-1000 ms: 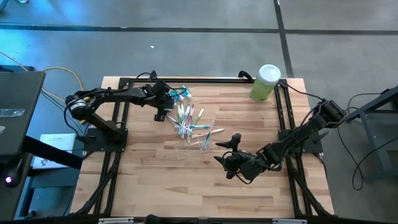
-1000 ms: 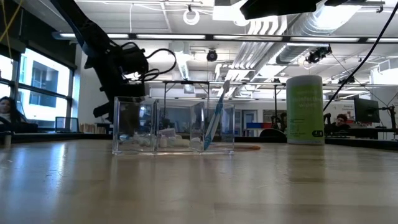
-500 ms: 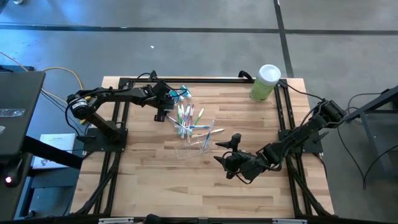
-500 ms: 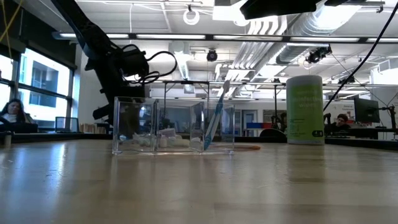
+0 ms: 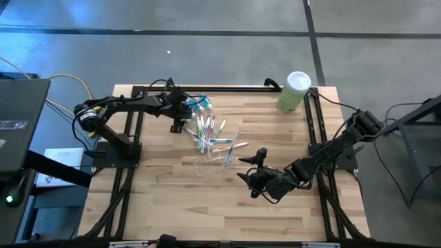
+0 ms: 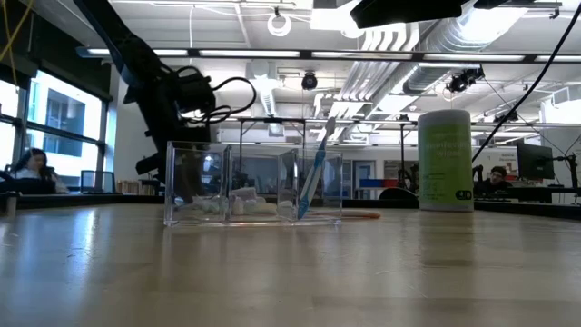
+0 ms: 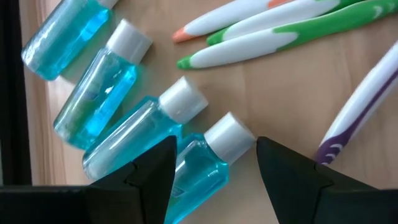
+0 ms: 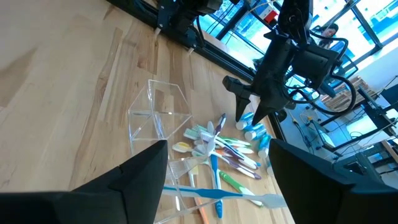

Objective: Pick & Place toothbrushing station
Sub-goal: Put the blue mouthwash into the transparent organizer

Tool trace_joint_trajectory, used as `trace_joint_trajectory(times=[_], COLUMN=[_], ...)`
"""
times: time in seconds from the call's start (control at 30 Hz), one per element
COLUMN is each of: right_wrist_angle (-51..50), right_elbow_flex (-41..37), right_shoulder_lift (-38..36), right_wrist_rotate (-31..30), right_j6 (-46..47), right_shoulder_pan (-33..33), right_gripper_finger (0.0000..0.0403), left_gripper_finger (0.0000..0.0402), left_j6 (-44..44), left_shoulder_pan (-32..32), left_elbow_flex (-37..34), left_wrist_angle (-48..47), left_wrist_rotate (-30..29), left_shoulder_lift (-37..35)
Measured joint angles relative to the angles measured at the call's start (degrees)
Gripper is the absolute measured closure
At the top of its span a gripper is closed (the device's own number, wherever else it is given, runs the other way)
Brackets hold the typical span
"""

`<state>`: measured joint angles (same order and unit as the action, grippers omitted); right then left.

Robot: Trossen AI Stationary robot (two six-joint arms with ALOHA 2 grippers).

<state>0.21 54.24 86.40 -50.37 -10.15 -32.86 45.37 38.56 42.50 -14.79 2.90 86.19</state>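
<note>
Several small teal tubes with white caps (image 7: 112, 81) lie on the table at the far left; they also show in the high view (image 5: 200, 103). Multicoloured toothbrushes (image 5: 209, 131) lie in a heap beside them. A clear plastic holder (image 5: 212, 160) stands nearer the table's middle, and a blue toothbrush (image 6: 312, 182) leans in it. My left gripper (image 7: 214, 177) is open over the tubes, with one finger on either side of one tube (image 7: 208, 155); it also shows in the high view (image 5: 186, 111). My right gripper (image 5: 247, 169) is open and empty, to the right of the holder.
A light-green canister with a white lid (image 5: 294, 90) stands at the far right corner. Black frame rails (image 5: 131, 131) run along the table's left, right and far edges. Bare wood lies toward the near edge. People sit in the room behind the table.
</note>
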Motion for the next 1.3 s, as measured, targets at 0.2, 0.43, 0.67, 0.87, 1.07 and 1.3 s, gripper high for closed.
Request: trace_joint_trajectory(times=[0.2, 0.43, 0.67, 0.87, 1.07, 1.3], right_wrist_angle=[0.0, 0.1, 0.4, 0.4, 0.4, 0.4], right_elbow_flex=[0.0, 0.0, 0.0, 0.0, 0.0, 0.0], right_shoulder_lift=[0.0, 0.0, 0.0, 0.0, 0.0, 0.0], right_wrist_rotate=[0.0, 0.0, 0.0, 0.0, 0.0, 0.0], right_j6=[0.0, 0.0, -0.2, -0.2, -0.2, -0.2], right_shoulder_pan=[0.0, 0.0, 0.0, 0.0, 0.0, 0.0], right_gripper_finger=[0.013, 0.013, 0.013, 0.013, 0.013, 0.013], left_gripper_finger=[0.0188, 0.0188, 0.0188, 0.0188, 0.0189, 0.0189], left_j6=[0.5, 1.3, 1.3, 2.4, 2.9, 2.3], left_shoulder_pan=[0.6, -0.7, -0.9, -1.3, -1.3, 0.5], left_elbow_flex=[0.0, 0.4, 0.4, 0.5, 1.0, 2.7], left_wrist_angle=[0.1, 1.1, 1.1, 0.0, -1.9, -9.6], left_wrist_rotate=[0.5, -2.4, -3.0, -3.2, -3.3, -4.8], left_shoulder_lift=[1.8, 5.0, 5.1, 5.1, 5.0, 5.0])
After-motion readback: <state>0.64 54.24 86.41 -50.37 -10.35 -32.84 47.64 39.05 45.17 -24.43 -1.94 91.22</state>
